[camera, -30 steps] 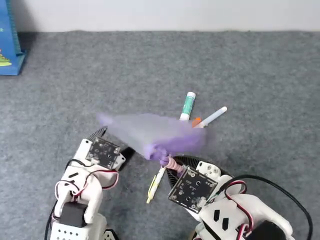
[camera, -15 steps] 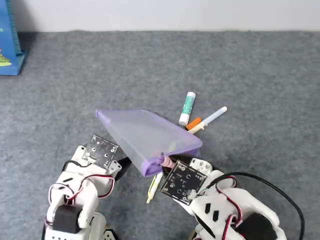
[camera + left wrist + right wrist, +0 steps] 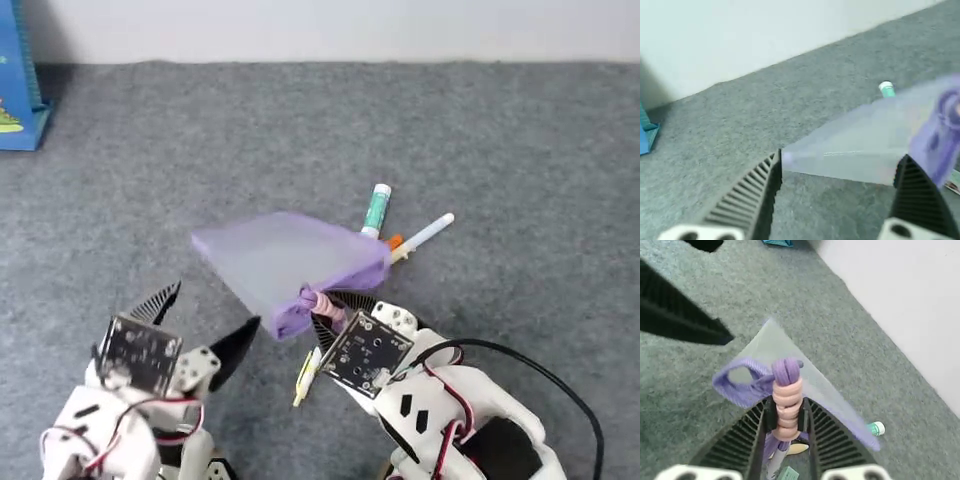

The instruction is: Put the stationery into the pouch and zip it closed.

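Purple-tinted, see-through plastic forms the one flat pouch [image 3: 285,265], edged in purple fabric, which hangs tilted above the grey felt-like table [image 3: 500,130] just in front of both arms; whether anything lies inside it cannot be told. The right gripper [image 3: 322,308] pinches a pink coiled cord pull [image 3: 786,405] at the pouch's near corner, its ribbed black jaws narrowed tight on the coil, with a purple fabric loop bunched beside it. The left gripper [image 3: 200,322] sits near the pouch's near edge, apart from it, its two toothed black jaws spread wide and empty. At least four pieces of stationery lie on the table outside the pouch: one white glue stick [image 3: 376,212] with a green label, just beyond the pouch's far edge; one slim white pen [image 3: 428,233] with a cream near end, beside the glue stick; one separate orange piece, next to that pen; one yellow pen [image 3: 304,383], partly under the right arm. One blue box [image 3: 15,90] stands at the table's far left edge
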